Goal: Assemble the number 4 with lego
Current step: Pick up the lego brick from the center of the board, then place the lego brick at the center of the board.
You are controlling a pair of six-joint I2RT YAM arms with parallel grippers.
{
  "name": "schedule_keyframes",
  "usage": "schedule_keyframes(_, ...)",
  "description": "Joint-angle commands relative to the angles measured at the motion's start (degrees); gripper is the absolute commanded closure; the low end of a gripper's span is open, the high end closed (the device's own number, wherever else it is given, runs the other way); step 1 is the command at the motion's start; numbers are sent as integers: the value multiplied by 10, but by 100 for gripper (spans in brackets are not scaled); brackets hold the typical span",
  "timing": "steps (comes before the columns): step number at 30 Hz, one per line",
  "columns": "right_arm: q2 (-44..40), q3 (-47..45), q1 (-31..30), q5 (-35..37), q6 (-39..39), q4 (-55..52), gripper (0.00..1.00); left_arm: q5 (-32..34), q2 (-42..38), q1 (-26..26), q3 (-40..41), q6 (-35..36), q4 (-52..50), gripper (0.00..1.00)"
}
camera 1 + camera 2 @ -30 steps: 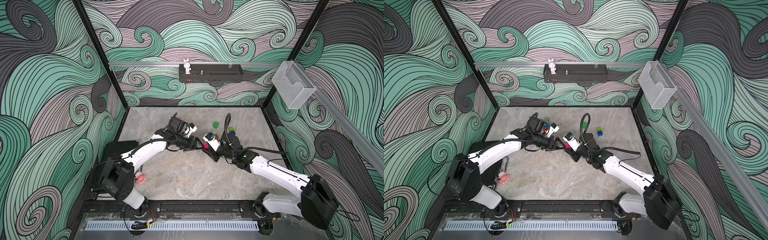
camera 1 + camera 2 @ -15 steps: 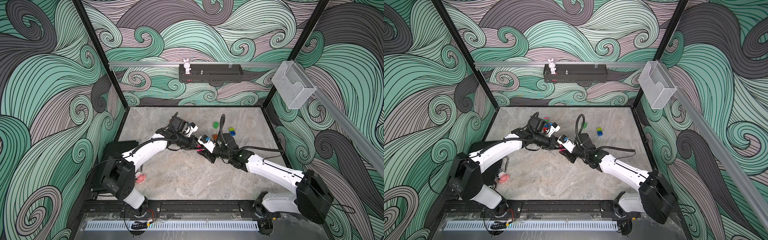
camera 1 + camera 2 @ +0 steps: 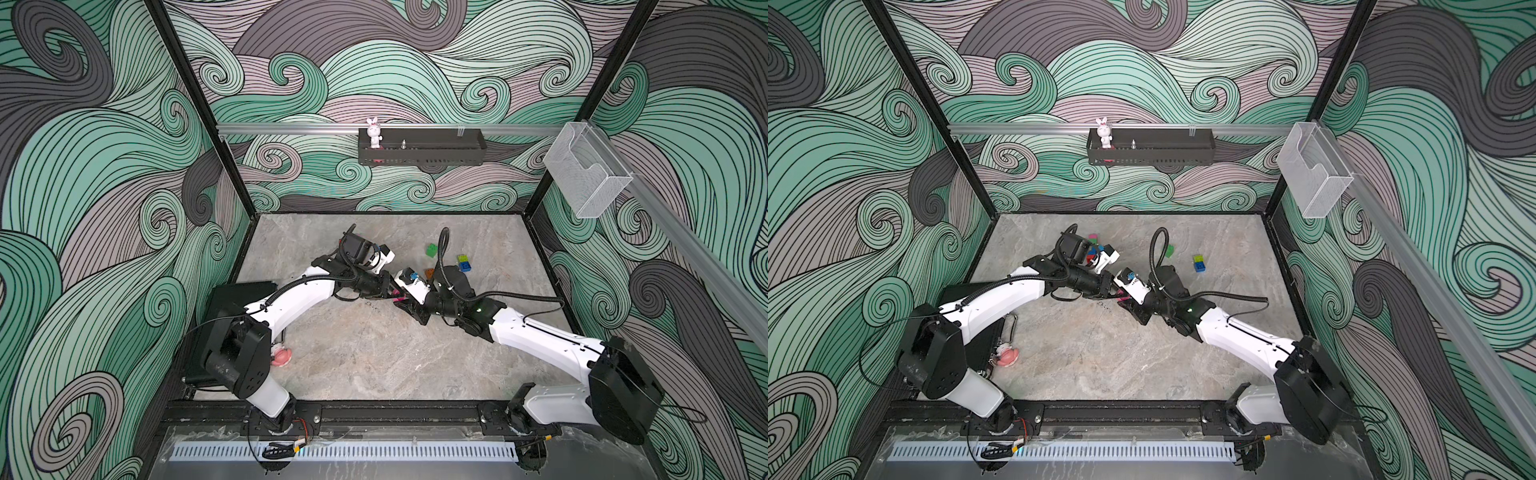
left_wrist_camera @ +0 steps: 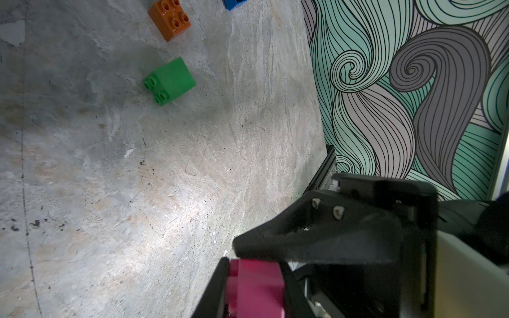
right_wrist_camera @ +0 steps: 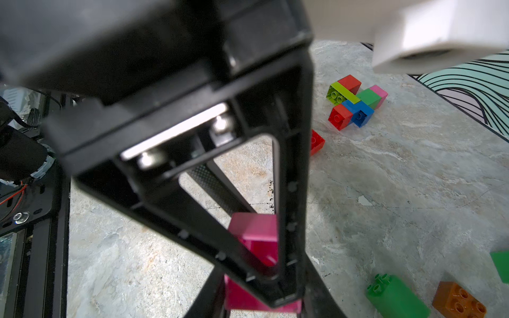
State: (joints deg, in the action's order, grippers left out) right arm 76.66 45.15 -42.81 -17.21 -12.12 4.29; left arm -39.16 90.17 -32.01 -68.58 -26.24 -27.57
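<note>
Nearest me, beside the left arm's base, a small pink thing (image 3: 282, 356) lies on the counter (image 3: 374, 365); I cannot make out what it is. Toward the middle of the counter the two arms reach in from either side and their claws meet tip to tip. The left claw (image 4: 253, 272) is closed on a magenta brick (image 4: 259, 291), which sits snugly between its fingers in the left wrist view. The right claw (image 5: 261, 297) has a finger on each side of that same brick. The left claw's black frame fills most of the right wrist view, so I cannot tell whether the right claw is pressing the brick or standing just off it. Just beyond the right claw an orange brick (image 3: 429, 273) sits studs up. A little nearer me a green brick (image 3: 431, 249) lies tipped on its side, with its studs facing sideways. To the right of those two, a blue brick with a lime brick on it (image 3: 464, 264) stands apart from everything else. Over to the left, behind the left arm's wrist, a cluster of joined bricks (image 3: 1094, 245) in lime, red, blue, green and pink lies on the counter. A loose red brick (image 5: 316, 141) lies near it. On the far wall a white rabbit (image 3: 374, 132) stands at the left end of a black shelf (image 3: 419, 156).
</note>
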Motion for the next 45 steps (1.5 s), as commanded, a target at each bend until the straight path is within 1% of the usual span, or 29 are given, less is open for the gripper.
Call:
schedule_keyframes(1,-11,15,2,-8,9,-3,36,126,-11,-8,-35,25,-61,100)
schedule_keyframes(2,-24,7,4,-8,14,-14,26,204,-13,-8,-35,27,-80,100)
schedule_keyframes(3,-38,-5,7,4,24,-19,4,281,-12,-9,-31,28,-96,100)
schedule_keyframes(4,-56,-19,8,20,38,-22,1,339,-7,-12,-27,29,-108,100)
schedule_keyframes(5,-79,-34,10,49,56,-26,1,397,1,-18,-24,31,-122,100)
schedule_keyframes(6,-103,-51,12,100,79,-31,1,443,15,-28,-27,34,-143,100)
schedule_keyframes(7,-123,-63,14,163,107,-38,1,485,28,-39,-30,34,-160,100)
schedule_keyframes(8,-146,-74,19,236,151,-57,1,536,45,-54,-36,34,-181,100)
schedule_keyframes(9,-167,-83,31,290,192,-84,1,584,67,-74,-43,29,-199,100)
schedule_keyframes(10,-182,-88,44,326,226,-112,1,623,85,-88,-53,21,-217,100)
schedule_keyframes(11,-200,-94,66,341,266,-142,1,664,113,-106,-64,9,-237,100)
schedule_keyframes(12,-215,-102,89,337,298,-165,1,711,141,-123,-81,-15,-265,100)
schedule_keyframes(13,-228,-109,108,328,317,-177,1,741,168,-136,-97,-31,-289,100)
schedule_keyframes(15,-261,-133,138,308,339,-180,1,804,226,-164,-135,-61,-338,100)
schedule_keyframes(17,-288,-151,147,302,339,-173,1,847,283,-187,-166,-85,-377,100)
schedule_keyframes(21,-318,-156,151,282,307,-178,1,882,362,-214,-220,-125,-437,99)
schedule_keyframes(26,-318,-156,153,275,301,-184,1,862,398,-218,-240,-132,-452,91)
schedule_keyframes(31,-320,-164,154,275,301,-181,1,836,413,-217,-262,-126,-466,85)
schedule_keyframes(34,-322,-165,154,272,301,-176,1,827,421,-218,-270,-123,-471,77)
schedule_keyframes(37,-320,-165,154,270,300,-174,1,815,419,-218,-271,-119,-466,64)
schedule_keyframes(38,-320,-166,155,270,299,-172,1,812,417,-217,-271,-116,-462,61)
schedule_keyframes(45,-320,-165,155,266,296,-172,1,802,417,-217,-277,-107,-459,60)
